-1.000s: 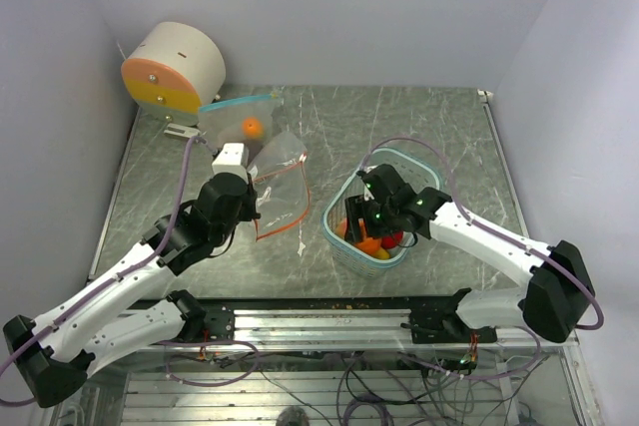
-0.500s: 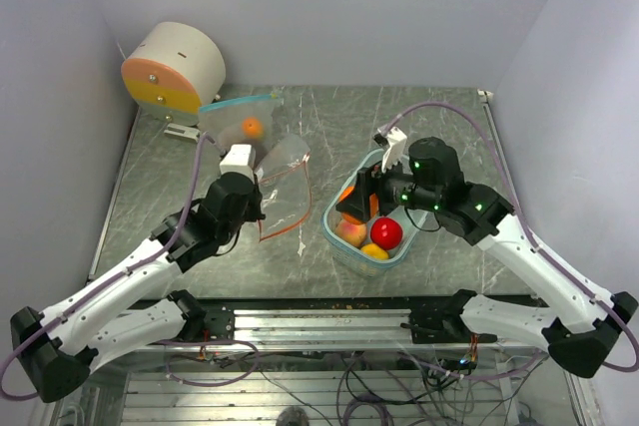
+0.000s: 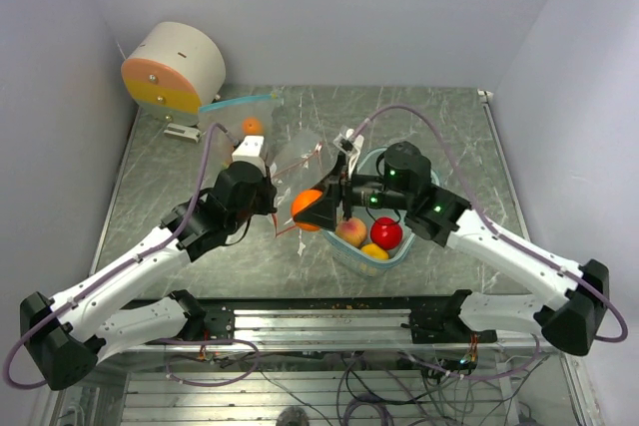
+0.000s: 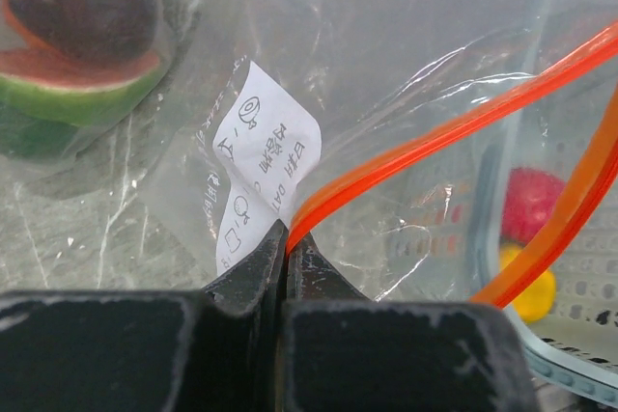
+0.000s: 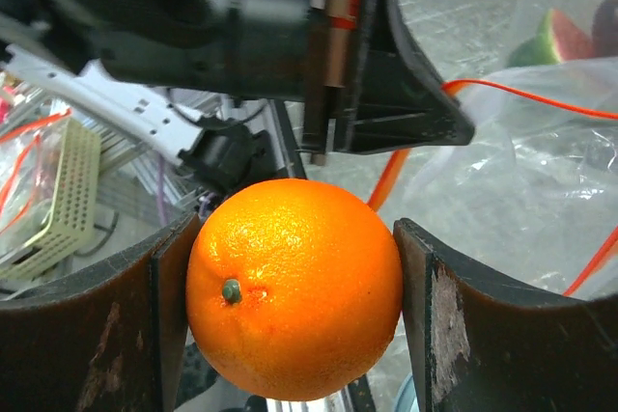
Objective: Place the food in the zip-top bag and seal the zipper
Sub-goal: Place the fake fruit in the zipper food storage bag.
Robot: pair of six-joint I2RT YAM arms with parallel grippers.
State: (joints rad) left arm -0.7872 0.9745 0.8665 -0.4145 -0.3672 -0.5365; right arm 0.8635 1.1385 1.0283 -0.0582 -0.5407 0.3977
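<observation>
My right gripper (image 3: 312,210) is shut on a glossy orange (image 3: 306,209), held above the table just left of the tub; in the right wrist view the orange (image 5: 294,287) fills the gap between the fingers (image 5: 454,320). My left gripper (image 3: 277,199) is shut on the orange zipper rim (image 4: 406,156) of the clear zip-top bag (image 3: 300,159), holding it lifted; the orange hangs right at that raised rim. A peach fruit (image 3: 350,231), a red one (image 3: 386,232) and a yellow one (image 3: 374,251) lie in the teal tub (image 3: 406,248). A watermelon-like piece (image 4: 77,41) shows behind plastic.
A second bag with a blue zipper (image 3: 238,117) holding a small orange item stands at the back left. A round white drum with an orange and yellow face (image 3: 172,69) stands in the far left corner. The arms' rail runs along the near edge.
My right gripper lifted the orange out of the tub and carried it left to the bag's rim. My left gripper kept hold of the bag's rim and moved right.
</observation>
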